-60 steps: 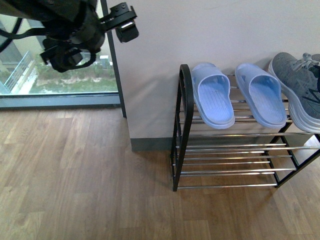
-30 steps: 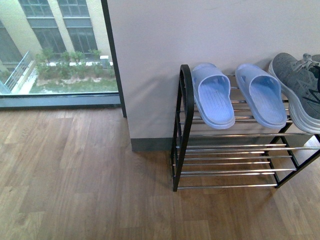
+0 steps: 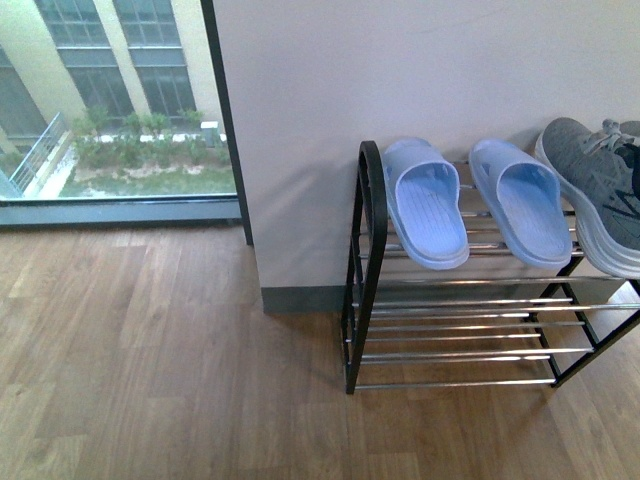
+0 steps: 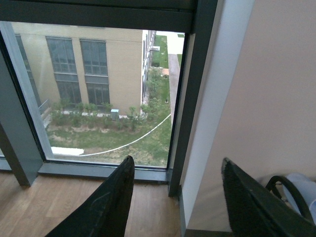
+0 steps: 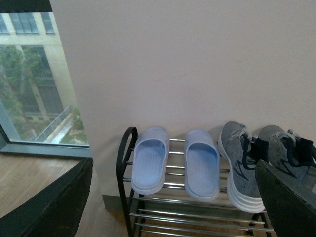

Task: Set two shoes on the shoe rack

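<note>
both grey sneakers (image 5: 264, 165) sit side by side on the shoe rack's (image 5: 197, 210) top shelf, beside two blue slippers (image 5: 175, 163). left claw (image 4: 175, 207) gapes about halfway and right claw (image 5: 173, 207) wide, holding nothing.

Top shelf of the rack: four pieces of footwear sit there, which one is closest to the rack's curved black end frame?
The light blue slipper beside the end frame; the second slipper and both grey sneakers lie farther along the shoe rack.

Wood floor (image 3: 150, 380), pale wall (image 3: 400, 70), daylit window (image 3: 110, 100).
</note>
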Tool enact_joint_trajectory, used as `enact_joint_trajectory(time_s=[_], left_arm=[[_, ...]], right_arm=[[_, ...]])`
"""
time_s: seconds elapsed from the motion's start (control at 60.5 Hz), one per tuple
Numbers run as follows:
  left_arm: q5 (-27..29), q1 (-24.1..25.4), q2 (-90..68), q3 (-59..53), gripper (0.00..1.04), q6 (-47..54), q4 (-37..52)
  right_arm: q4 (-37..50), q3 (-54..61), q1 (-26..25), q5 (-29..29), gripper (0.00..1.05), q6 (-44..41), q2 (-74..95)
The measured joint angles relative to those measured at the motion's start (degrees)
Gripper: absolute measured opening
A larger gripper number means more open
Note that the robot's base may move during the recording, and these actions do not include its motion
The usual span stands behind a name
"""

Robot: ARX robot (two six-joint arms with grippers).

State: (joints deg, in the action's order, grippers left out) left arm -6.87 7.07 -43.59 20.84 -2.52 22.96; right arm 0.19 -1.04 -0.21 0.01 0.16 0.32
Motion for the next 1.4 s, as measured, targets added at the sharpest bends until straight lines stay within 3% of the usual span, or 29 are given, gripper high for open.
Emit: enact_joint_trajectory(time_s=[0.182,0.264,0.347,1.405], left_arm=[[2.01,-1.9,4.55,-6.54,0.15,1.49,1.16],[6.45,-5.22,6.67,-8.66,0.01,1.62,1.2],[6.47,-6.93,8.96,-10.64,0.01,1.92,1.2],[6.88,-6.97,31.85,-20.04,0.01,1.97,-11.15]], right_arm=[[0.0,0.0,0.0,0.0,0.95,0.0,0.0],[0.0,0.0,0.0,0.02,0.95,0.0,0.0],[0.0,0.0,0.0,0.0,0.95,0.0,0.0],[0.0,0.0,0.0,0.0,0.95,0.0,0.0]])
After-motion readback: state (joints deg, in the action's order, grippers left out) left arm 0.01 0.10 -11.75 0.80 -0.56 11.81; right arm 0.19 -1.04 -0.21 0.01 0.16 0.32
